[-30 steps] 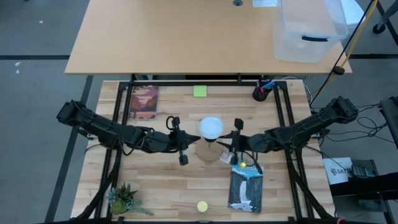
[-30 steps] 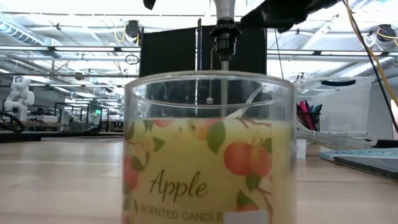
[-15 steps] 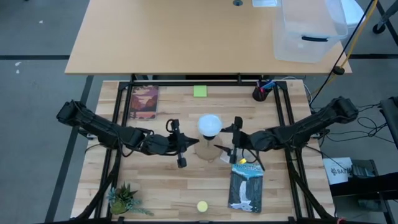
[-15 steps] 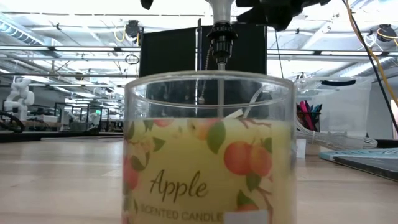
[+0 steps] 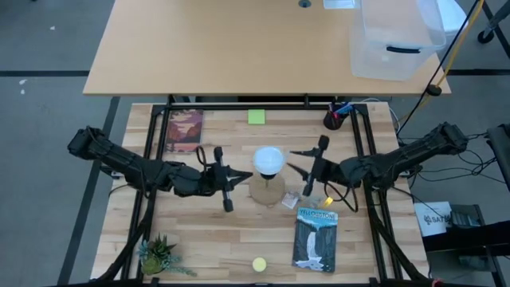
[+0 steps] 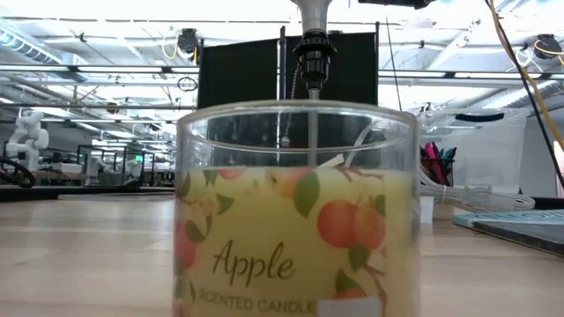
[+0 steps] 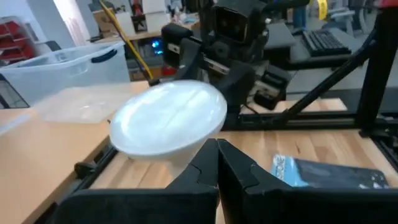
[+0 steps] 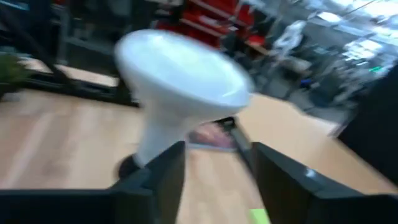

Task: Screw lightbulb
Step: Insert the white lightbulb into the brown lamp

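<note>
Lightbulb: the lightbulb is standing upright at the middle of the table, its neck down in the socket of the wooden base; in the low view its neck and the pull chain are showing above the candle jar.
Left gripper: my left gripper is sitting at 9 o'clock of the bulb, clear of it; in my left wrist view the fingers are pressed together on nothing, with the globe just past their tips.
Right gripper: my right gripper is sitting at 3 o'clock of the bulb, apart from it, fingers spread wide and holding nothing.
Step in hand: I am judging this a regrasp between turns, the bulb not yet proven tight.
Doing it well: I should be closing on the globe's widest part, level with the socket axis, gently, since frosted glass slips and cracks.
Base: it looks light; I should be pinning it with the left fingers while the right is turning.
Risk: tilting the bulb would cross-thread it.
</note>
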